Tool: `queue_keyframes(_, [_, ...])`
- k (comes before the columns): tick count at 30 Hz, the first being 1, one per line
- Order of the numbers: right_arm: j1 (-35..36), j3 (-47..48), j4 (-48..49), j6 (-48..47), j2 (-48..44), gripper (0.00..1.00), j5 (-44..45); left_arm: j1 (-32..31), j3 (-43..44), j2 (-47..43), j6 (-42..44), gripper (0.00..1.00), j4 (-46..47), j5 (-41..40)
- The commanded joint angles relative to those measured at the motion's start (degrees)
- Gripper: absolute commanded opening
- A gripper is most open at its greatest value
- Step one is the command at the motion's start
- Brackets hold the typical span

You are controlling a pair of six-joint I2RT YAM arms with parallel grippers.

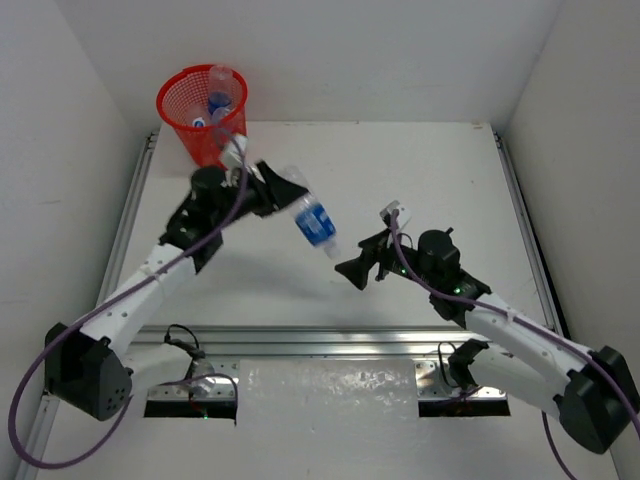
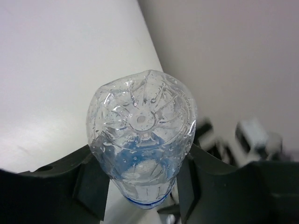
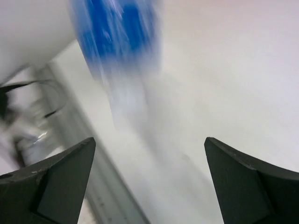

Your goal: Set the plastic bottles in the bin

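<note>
1 bottle [image 1: 313, 222] in L hand [image 1: 277, 190], 2+ more in bin [image 1: 193, 146]

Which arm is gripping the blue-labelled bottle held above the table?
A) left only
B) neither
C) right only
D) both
A: the left gripper has its fingers clamped on the base end of the bottle, while the right gripper has its fingers wide apart, not touching it.
</note>
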Motion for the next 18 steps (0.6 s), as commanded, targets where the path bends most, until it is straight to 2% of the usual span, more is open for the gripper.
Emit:
queue_keyframes(1, [-0.6, -1.8, -14.5, 3.6, -5.9, 0.99, 33.6, 12.9, 13.4, -2.1, 1.3, 0.0, -15.1, -19.5])
queue_keyframes(3, [-0.7, -2.3, -23.8, 8.2, -11.1, 0.99, 39.3, 21.6, 20.7, 0.0, 0.0, 0.0, -18.9, -23.5])
queue_keyframes(4, [-0.7, -3.0, -25.8, 9.1, -13.1, 0.99, 39.6, 23.8, 23.5, 3.0, -0.1, 0.0, -19.1, -27.9])
queue_keyframes(5, [-0.8, -3.6, -27.4, 10.4, -15.2, 0.99, 38.5, 24.9, 29.8, 5.2, -0.5, 0.0, -20.7, -30.7])
queue_keyframes(7, [-0.7, -5.1, -27.5, 11.5, -21.1, 0.99, 34.6, 30.6, 36.4, 10.3, -0.3, 0.0, -22.1, -37.3])
queue_keyframes(8, [-0.6, -6.2, -27.8, 13.5, -22.6, 0.99, 32.7, 35.0, 42.2, 16.1, -1.6, 0.0, -24.0, -38.3])
queue_keyframes(10, [-0.6, -7.2, -28.5, 16.8, -26.0, 0.99, 27.2, 38.6, 47.2, 24.9, -3.6, 0.0, -24.2, -38.7])
queue_keyframes(11, [-0.6, -7.6, -29.0, 17.8, -26.7, 0.99, 25.6, 39.6, 49.4, 28.0, -2.6, 0.0, -21.5, -38.7])
queue_keyframes(14, [-0.5, -8.8, -31.0, 19.2, -28.6, 0.99, 19.3, 39.9, 63.3, 39.5, 2.6, 0.0, -17.3, -40.6])
queue_keyframes(17, [-0.5, -8.5, -34.7, 19.2, -31.3, 0.99, 18.8, 39.9, 71.3, 47.6, 3.1, 0.14, -17.1, -41.9])
queue_keyframes(18, [-0.5, -8.6, -34.8, 19.2, -32.2, 0.99, 18.8, 39.8, 71.3, 48.6, 2.9, 0.25, -15.5, -40.9])
